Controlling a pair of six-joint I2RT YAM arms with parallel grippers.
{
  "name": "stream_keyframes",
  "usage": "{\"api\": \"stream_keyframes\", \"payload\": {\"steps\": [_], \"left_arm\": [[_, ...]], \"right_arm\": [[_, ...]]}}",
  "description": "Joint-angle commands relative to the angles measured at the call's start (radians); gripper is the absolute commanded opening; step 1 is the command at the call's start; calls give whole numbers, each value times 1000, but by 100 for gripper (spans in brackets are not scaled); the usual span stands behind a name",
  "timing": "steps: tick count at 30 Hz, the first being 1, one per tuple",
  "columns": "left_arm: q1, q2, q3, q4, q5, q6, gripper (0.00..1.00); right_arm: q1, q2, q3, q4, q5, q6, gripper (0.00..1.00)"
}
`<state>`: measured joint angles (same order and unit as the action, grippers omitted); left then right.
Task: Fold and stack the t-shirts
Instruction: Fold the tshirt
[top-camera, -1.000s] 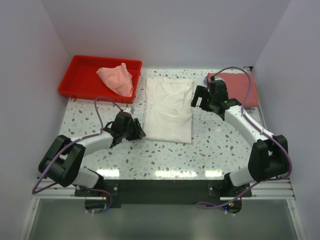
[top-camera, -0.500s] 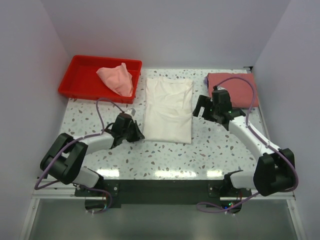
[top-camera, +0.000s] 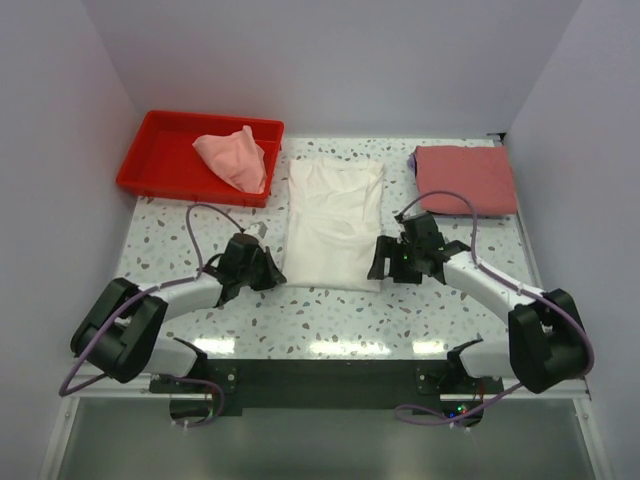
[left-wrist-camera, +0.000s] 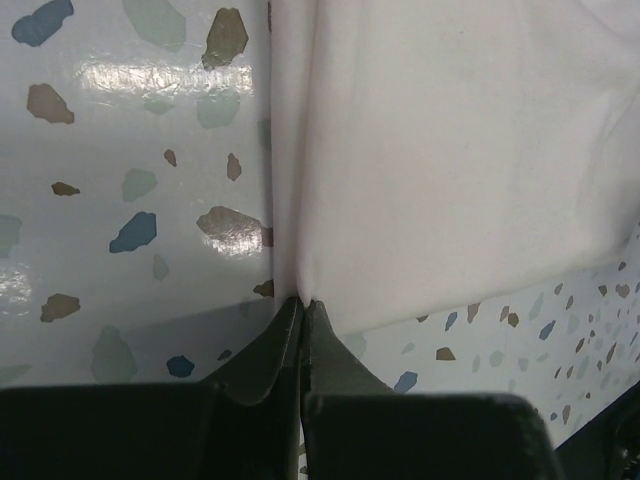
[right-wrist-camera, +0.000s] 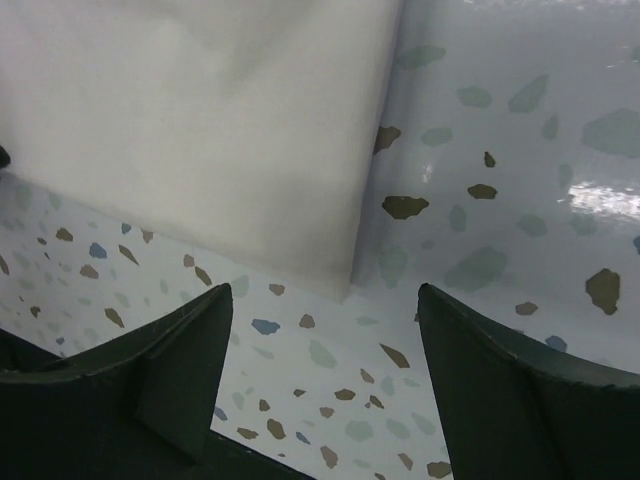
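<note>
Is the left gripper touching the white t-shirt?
Touching. In the left wrist view the left gripper is shut, its tips pinching the white t-shirt at its near corner edge.

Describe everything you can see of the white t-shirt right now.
The white t-shirt is soft, plain-looking cloth, no print showing, folded into a long rectangle with light creases. It lies flat on the table, lengthwise away from the arms. The left fingers are shut on its near left corner; the right fingers stand open above its near right corner.

We list: plain pale walls (top-camera: 330, 60) on three sides; one speckled terrazzo desk (top-camera: 330, 320), glossy, overhead light glaring along its near edge.
</note>
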<state>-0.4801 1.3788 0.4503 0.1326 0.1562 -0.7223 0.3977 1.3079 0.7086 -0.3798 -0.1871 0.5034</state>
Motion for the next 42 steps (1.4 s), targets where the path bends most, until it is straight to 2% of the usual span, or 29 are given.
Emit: {"api": "stream_keyframes", "payload": {"steps": [1,6,12,17,19,23,27,35,42], "left_arm": [[-5,-30,-21,-33,-20,1,0],[-5,-69,-36,-37,-32,0,0],[-5,-64,-41,-36,-32,-3,0],[-5,-63,-47,-33,-32,-16,0],[-5,-63,-47,-37,-29,-19,0],[-6,-89,-65,-77,-26,-25,0],[-14,-182,-120,-131,-24,-40,0],[-69,-473,-274,-384,-23,-137,0],[-212,-688,-295,-619,-15,-305,0]], "right_arm": [[44,48,-9,61,-52,7,75],[56,99,-14,81,-64,0,62],[58,134,-37,102,-90,10,53],[75,163,-52,119,-117,30,42],[75,156,-67,122,-121,47,34],[84,133,-101,119,-140,72,8],[105,93,-161,93,-144,102,4],[168,-67,-268,-10,-137,167,0],[259,-301,-348,-163,-160,300,0]]}}
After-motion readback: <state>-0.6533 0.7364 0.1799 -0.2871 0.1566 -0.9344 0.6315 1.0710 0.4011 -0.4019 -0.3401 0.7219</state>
